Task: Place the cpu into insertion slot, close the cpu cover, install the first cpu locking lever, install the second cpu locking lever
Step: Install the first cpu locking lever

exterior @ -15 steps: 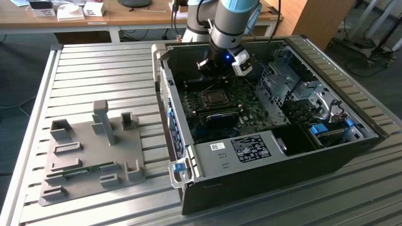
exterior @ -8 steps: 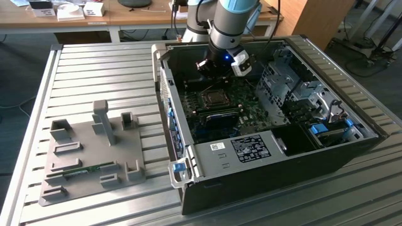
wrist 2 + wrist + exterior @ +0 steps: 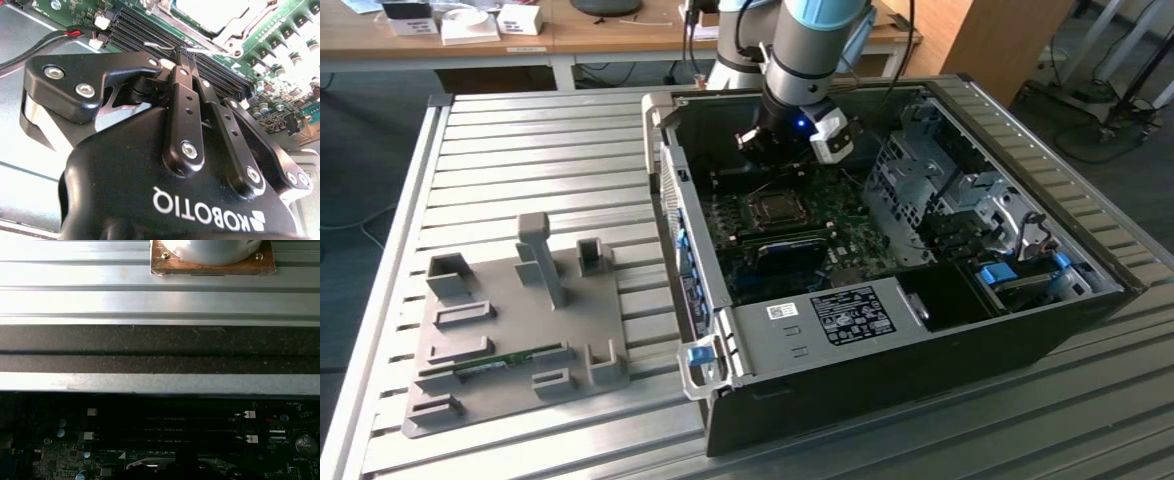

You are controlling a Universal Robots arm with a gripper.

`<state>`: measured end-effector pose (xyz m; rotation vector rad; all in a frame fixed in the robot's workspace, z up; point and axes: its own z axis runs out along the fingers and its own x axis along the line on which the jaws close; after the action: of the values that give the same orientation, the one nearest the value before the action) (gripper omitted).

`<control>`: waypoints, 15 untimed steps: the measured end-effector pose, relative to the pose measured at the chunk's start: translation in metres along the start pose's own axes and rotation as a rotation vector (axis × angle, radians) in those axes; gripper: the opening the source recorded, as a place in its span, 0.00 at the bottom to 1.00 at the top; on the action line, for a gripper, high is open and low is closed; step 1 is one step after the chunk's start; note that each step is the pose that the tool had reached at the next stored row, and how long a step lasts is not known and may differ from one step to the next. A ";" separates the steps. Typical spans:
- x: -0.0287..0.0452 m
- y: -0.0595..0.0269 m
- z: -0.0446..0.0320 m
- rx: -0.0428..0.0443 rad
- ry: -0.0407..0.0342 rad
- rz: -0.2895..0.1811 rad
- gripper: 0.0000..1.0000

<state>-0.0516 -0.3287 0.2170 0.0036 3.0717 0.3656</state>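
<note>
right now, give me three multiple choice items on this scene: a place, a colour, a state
1. What colour is the memory stick in the grey tray? A green. B red. C yellow.
2. Where is the gripper? A over the grey tray. B inside the computer case, over the circuit board. C above the wooden desk.
3. How is the gripper? A spread wide. B shut. C gripping the memory stick.
Answers: 1 A, it shows green against the grey; 2 B, the exterior view shows it within the case walls; 3 B, its fingertips meet in the second wrist view.
</note>
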 end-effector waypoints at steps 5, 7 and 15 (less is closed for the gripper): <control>0.0000 -0.0006 0.0025 -0.0002 -0.0001 0.000 0.11; -0.0009 -0.0006 0.0026 -0.0004 -0.0002 0.000 0.11; -0.0037 -0.0004 0.0029 -0.0003 -0.0002 0.000 0.11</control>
<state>-0.0478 -0.3284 0.2143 0.0035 3.0715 0.3660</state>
